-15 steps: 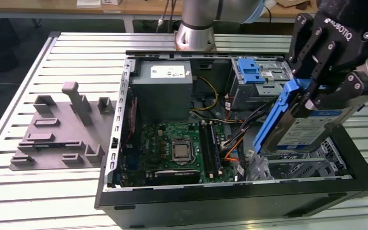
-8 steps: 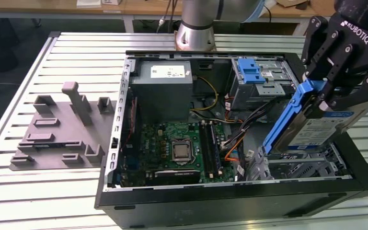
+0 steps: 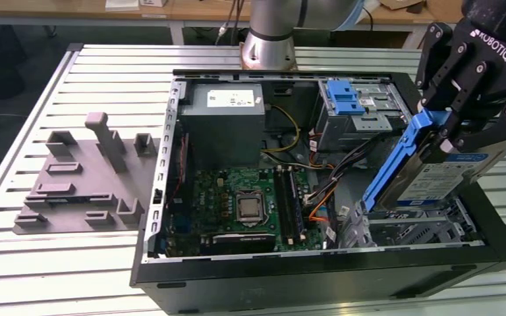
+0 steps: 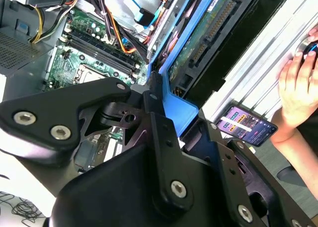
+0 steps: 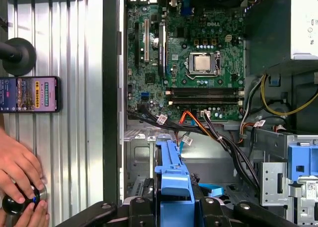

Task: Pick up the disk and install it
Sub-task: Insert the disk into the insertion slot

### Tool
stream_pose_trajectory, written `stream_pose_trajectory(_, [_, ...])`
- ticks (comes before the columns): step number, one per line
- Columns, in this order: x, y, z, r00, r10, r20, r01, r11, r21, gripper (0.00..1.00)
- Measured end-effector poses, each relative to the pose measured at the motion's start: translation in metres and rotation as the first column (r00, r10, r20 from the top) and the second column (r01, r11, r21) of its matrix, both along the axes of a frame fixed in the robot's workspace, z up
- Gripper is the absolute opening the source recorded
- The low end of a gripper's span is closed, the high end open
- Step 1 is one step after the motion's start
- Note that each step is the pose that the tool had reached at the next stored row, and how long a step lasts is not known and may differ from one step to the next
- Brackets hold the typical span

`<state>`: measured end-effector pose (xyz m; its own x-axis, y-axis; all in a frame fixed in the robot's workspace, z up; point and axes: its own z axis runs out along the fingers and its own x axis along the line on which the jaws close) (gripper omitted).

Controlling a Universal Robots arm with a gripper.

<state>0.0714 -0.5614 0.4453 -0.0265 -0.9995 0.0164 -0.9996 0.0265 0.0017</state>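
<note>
One labelled disk [image 3: 442, 174] in tool [image 3: 464, 131].

A ribbed, silver-grey slatted metal table [image 3: 24, 112] fills the scene under even light, with a pale wooden workbench [image 3: 182, 9] on light metal legs behind it and a dark floor [image 3: 7, 59] at the exterior view's left.

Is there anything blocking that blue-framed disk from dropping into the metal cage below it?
Nothing visible does. The gripper holds the disk tilted, its lower end right above the empty drive cage. The cable bundle lies beside the cage, toward the motherboard.
</note>
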Motion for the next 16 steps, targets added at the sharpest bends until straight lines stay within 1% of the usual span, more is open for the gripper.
stream_pose_trajectory(7, [0.0, 0.0, -0.0007, 1.0, 0.0, 0.0, 0.0, 1.0, 0.0003, 0.36])
stream_pose_trajectory(13, [0.0001, -0.0001, -0.0083, 1.0, 0.0, 0.0008, 0.0, 1.0, -0.0001, 0.36])
stream_pose_trajectory(16, [0.0002, -0.0001, -0.0105, 1.0, 0.0, 0.0009, 0.0, 1.0, 0.0005, 0.36])
